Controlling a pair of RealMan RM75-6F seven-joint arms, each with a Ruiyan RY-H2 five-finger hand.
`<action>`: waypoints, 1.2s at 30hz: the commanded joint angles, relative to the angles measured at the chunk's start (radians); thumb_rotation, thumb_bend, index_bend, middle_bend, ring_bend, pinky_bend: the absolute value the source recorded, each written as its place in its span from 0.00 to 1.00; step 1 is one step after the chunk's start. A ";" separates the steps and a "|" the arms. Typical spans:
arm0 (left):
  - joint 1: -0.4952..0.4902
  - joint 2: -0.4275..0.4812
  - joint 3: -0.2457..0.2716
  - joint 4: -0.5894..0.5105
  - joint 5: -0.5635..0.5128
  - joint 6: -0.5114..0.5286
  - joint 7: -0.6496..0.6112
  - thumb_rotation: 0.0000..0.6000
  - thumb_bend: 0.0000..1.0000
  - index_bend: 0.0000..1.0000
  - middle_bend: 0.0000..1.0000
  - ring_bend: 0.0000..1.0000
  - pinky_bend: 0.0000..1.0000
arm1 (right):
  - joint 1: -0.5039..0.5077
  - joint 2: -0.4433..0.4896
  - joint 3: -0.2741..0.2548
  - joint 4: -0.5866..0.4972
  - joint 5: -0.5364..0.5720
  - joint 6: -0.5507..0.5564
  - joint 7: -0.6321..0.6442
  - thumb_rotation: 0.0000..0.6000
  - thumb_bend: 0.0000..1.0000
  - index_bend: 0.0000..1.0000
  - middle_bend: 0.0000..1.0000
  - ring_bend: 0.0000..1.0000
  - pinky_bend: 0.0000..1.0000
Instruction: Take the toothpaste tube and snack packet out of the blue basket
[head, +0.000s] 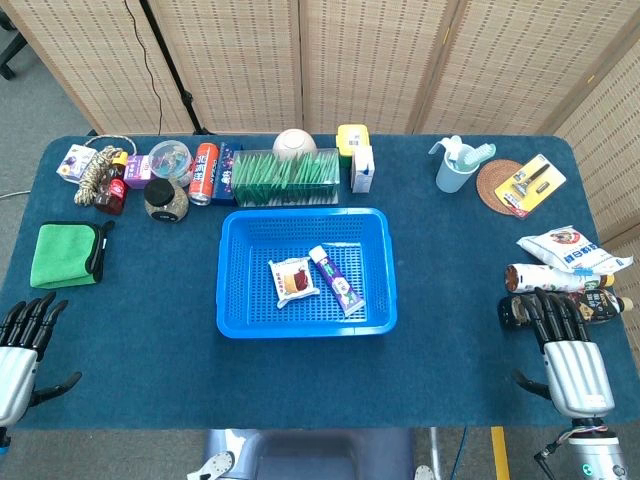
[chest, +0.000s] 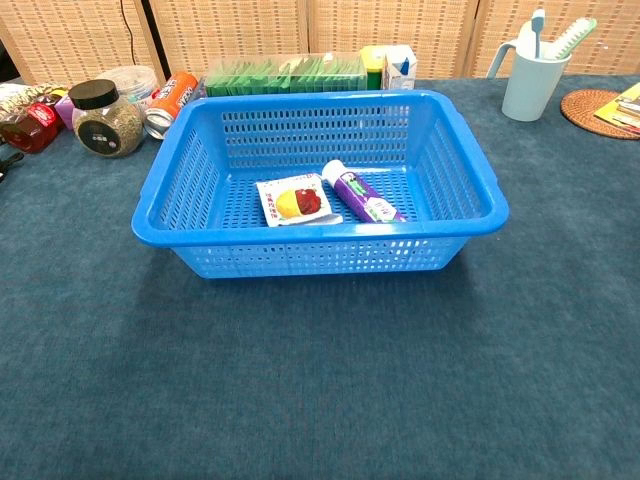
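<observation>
A blue basket (head: 232, 300) (chest: 160, 195) stands in the middle of the table. Inside it lie a white snack packet (head: 294, 280) (chest: 295, 200) with a red and yellow picture and, just to its right, a white and purple toothpaste tube (head: 336, 281) (chest: 361, 193). My left hand (head: 22, 345) rests at the table's front left corner, open and holding nothing. My right hand (head: 568, 350) rests at the front right, fingers stretched out flat and empty. Both hands are far from the basket and neither shows in the chest view.
Along the back stand a green box (head: 285, 178), cans, jars, a white ball (head: 294, 144) and a cup with a toothbrush (head: 456, 166). A green cloth (head: 64, 255) lies at left. Snack bags and bottles (head: 560, 262) sit just beyond my right hand.
</observation>
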 joint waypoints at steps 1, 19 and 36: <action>0.000 0.000 0.000 0.000 0.000 0.000 -0.002 1.00 0.10 0.00 0.00 0.00 0.00 | 0.000 0.000 -0.001 -0.001 -0.001 -0.001 0.000 1.00 0.00 0.00 0.00 0.00 0.00; -0.099 0.081 -0.069 -0.207 0.004 -0.090 0.153 1.00 0.10 0.00 0.00 0.00 0.00 | 0.001 0.009 0.010 -0.003 0.020 -0.004 0.018 1.00 0.00 0.00 0.00 0.00 0.00; -0.560 -0.049 -0.305 -0.370 -0.484 -0.575 0.528 1.00 0.10 0.00 0.00 0.00 0.00 | 0.032 -0.003 0.056 0.037 0.123 -0.052 0.024 1.00 0.00 0.00 0.00 0.00 0.00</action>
